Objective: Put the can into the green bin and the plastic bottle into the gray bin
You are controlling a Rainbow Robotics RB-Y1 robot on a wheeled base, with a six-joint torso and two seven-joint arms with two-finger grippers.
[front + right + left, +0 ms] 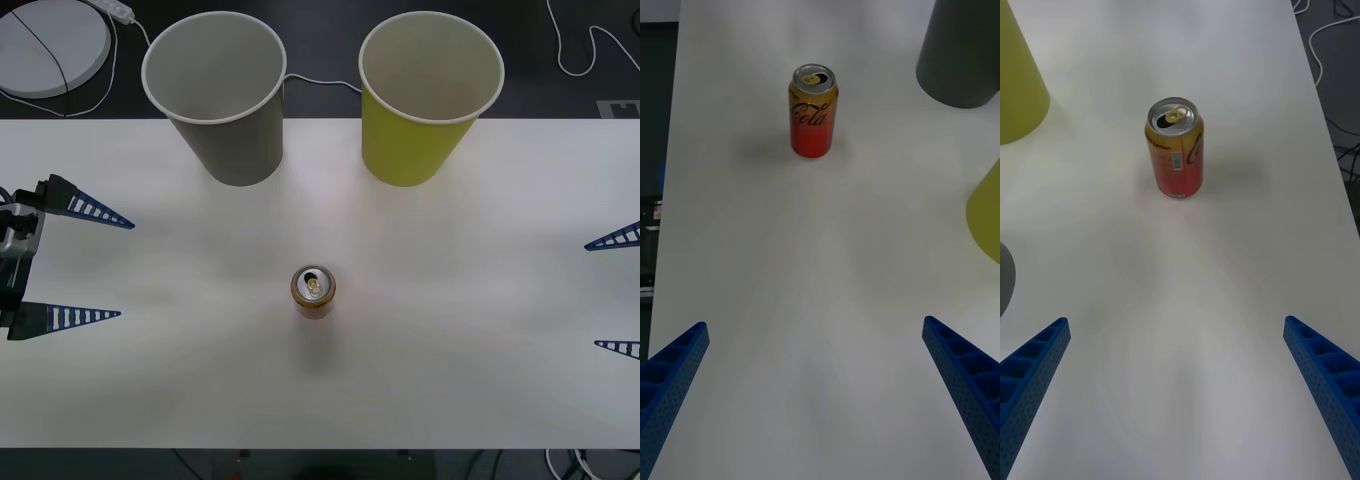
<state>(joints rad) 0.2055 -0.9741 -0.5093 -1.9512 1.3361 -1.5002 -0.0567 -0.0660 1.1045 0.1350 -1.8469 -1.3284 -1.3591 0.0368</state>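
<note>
A small red-orange can [313, 291] stands upright in the middle of the white table [480, 330], also seen as the can [813, 111] and the can [1174, 148] from the wrists. The gray bin [215, 95] stands at the back left and the yellow-green bin [430, 95] at the back right, both upright with white insides. My left gripper [110, 268] is open at the table's left edge, far from the can. My right gripper [618, 293] is open at the right edge. The plastic bottle is out of view.
A round white device [50, 50] with a cable lies on the dark floor behind the table at the left. White cables [580, 50] run behind at the right. The table's front edge [320, 446] is well in front of the can.
</note>
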